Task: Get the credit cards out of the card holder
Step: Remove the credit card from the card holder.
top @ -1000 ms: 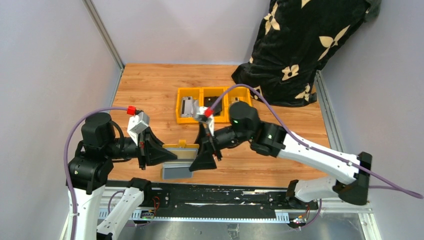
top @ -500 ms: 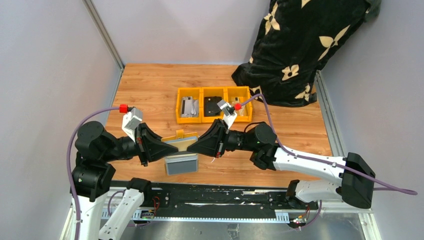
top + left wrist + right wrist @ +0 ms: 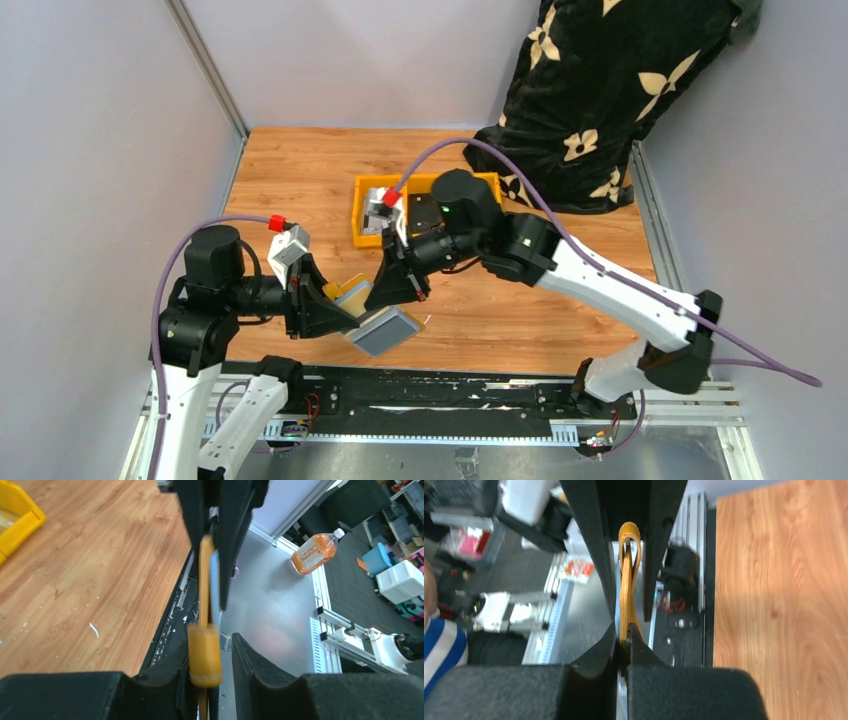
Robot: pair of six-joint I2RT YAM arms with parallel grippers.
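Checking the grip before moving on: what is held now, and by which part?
The right gripper pinches the card holder by one edge; the left gripper sits loose around its tab end.

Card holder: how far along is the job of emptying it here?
Done: nothing visible; no card lies loose in the top view. In hand: the right hand pinches the lifted card holder; the left hand stands open around it. Left: a pale blue card shows edge-on inside; every card has yet to be pulled out.
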